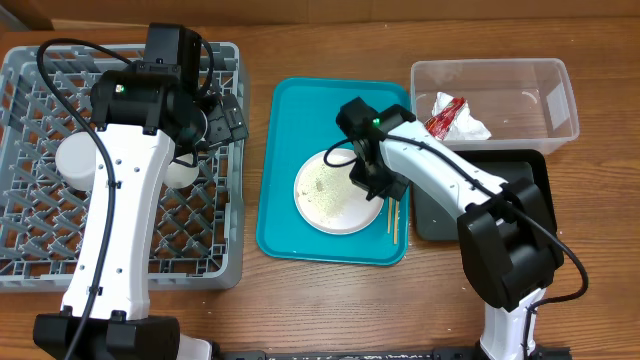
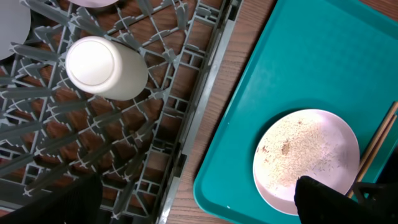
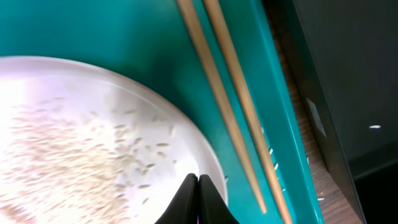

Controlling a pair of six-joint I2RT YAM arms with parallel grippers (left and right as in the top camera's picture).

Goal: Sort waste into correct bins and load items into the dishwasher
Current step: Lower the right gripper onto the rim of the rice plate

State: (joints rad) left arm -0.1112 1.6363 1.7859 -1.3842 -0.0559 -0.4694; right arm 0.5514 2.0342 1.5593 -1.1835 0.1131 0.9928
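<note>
A white plate (image 1: 330,195) scattered with pale rice grains (image 1: 322,185) lies on the teal tray (image 1: 285,150). My right gripper (image 1: 370,180) is shut, its tips (image 3: 198,180) pressed together just over the plate's right rim (image 3: 205,155), with nothing between them. My left gripper (image 1: 222,115) hangs open above the right edge of the grey dish rack (image 1: 40,250); its dark fingers (image 2: 329,202) frame the rack wall (image 2: 205,93) and the plate (image 2: 305,158). A white cup (image 2: 102,68) stands upside down in the rack. The red wrapper (image 1: 445,112) and white tissue (image 1: 472,128) lie in the clear tub (image 1: 545,100).
Two wooden chopsticks (image 1: 393,222) lie on the teal tray just right of the plate, seen close in the right wrist view (image 3: 230,106). The black tray (image 1: 530,175) sits right of the teal tray, partly under my right arm. Another white dish (image 1: 75,160) rests in the rack.
</note>
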